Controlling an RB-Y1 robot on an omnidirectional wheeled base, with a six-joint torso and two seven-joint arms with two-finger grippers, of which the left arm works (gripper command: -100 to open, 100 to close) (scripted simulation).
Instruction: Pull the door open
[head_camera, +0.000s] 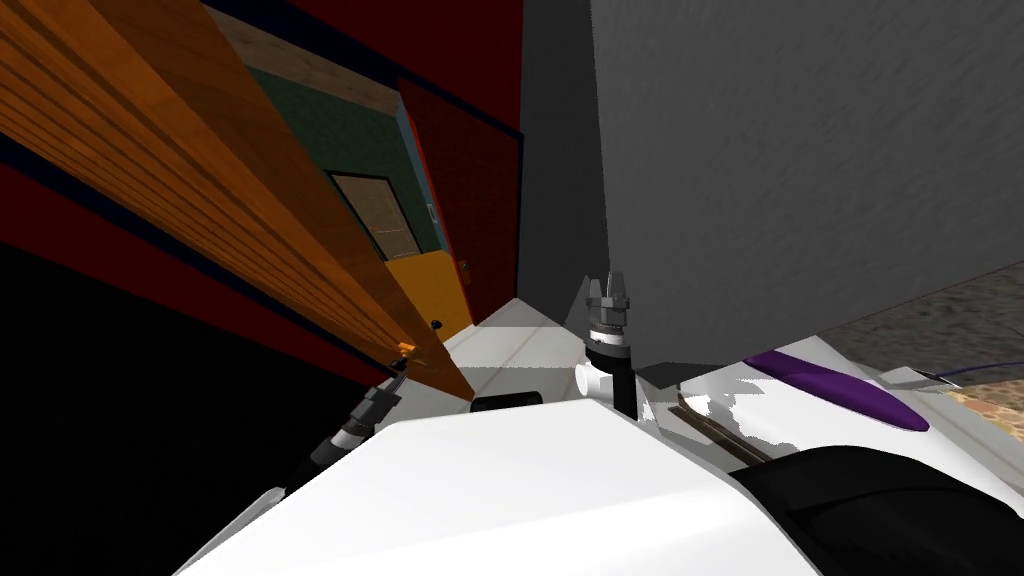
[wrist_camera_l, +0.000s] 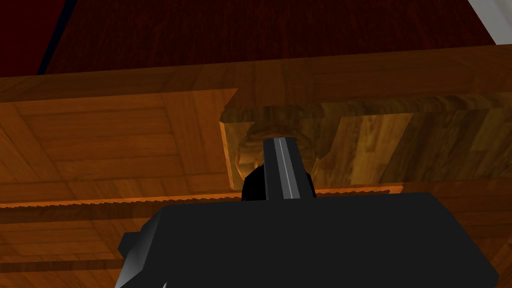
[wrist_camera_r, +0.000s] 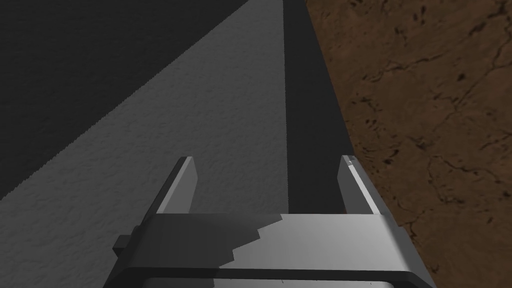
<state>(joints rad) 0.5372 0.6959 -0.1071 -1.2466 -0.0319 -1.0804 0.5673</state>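
Observation:
The brown wooden door (head_camera: 200, 180) slants across the left of the head view, its free edge near me. A small yellow-brown door handle (head_camera: 405, 349) sits at that edge, and my left gripper (head_camera: 398, 368) reaches up to it. In the left wrist view the handle (wrist_camera_l: 360, 150) is a wood-grained lever on a round base set against the door panel (wrist_camera_l: 100, 140). My left gripper (wrist_camera_l: 281, 150) has its fingers pressed together at that round base. My right gripper (head_camera: 609, 283) is raised in front of a grey wall, open (wrist_camera_r: 267, 172) and holding nothing.
A grey wall (head_camera: 800, 150) rises close on the right. Past the door's edge are a dark red wall (head_camera: 470, 190), an orange panel (head_camera: 430, 290) and pale floor (head_camera: 520, 340). A purple object (head_camera: 850, 390) lies low right. A black area (head_camera: 120, 400) spreads under the door.

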